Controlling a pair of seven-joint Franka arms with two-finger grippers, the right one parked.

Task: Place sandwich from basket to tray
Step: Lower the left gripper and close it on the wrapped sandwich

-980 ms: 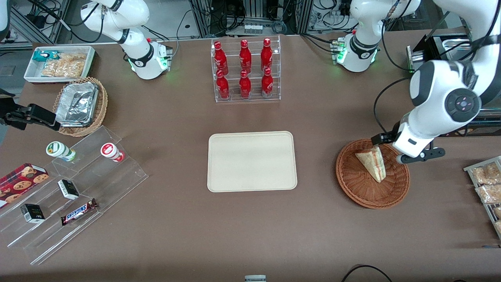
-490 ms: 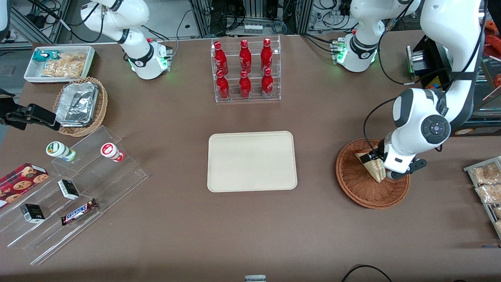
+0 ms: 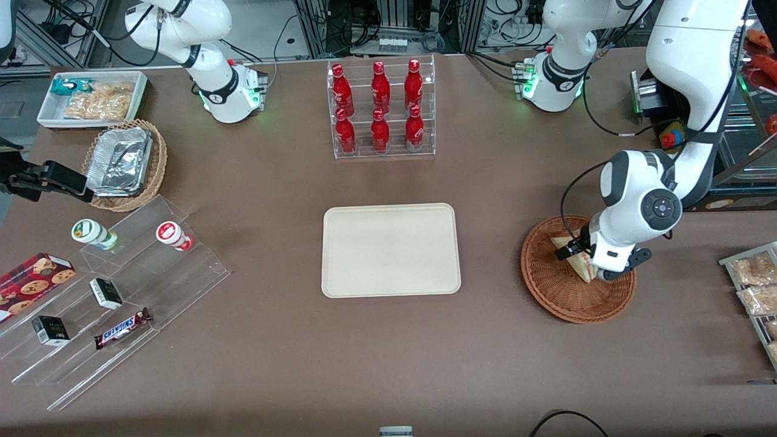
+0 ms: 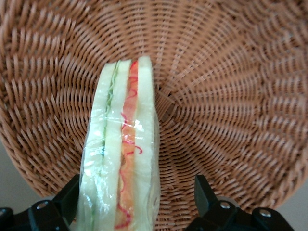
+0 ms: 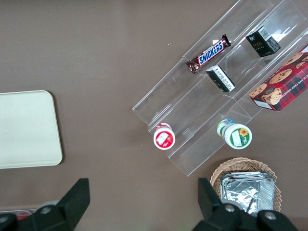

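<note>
Left gripper [image 4: 137,202]: jaws spread wide, one finger [image 4: 65,197] touching the sandwich's green-layered face, the other standing clear of its red-layered face; up by the sandwich's top. Sandwich [image 4: 120,163]: wrapped wedge, standing on edge in the basket, between the jaws. Basket: round brown wicker, on the table toward the working arm's end from the tray [image 3: 390,250]. Tray: cream, flat, bare, well apart from the basket. Bottle rack [image 3: 381,107]: six red bottles, farther from the front camera than the tray.
</note>
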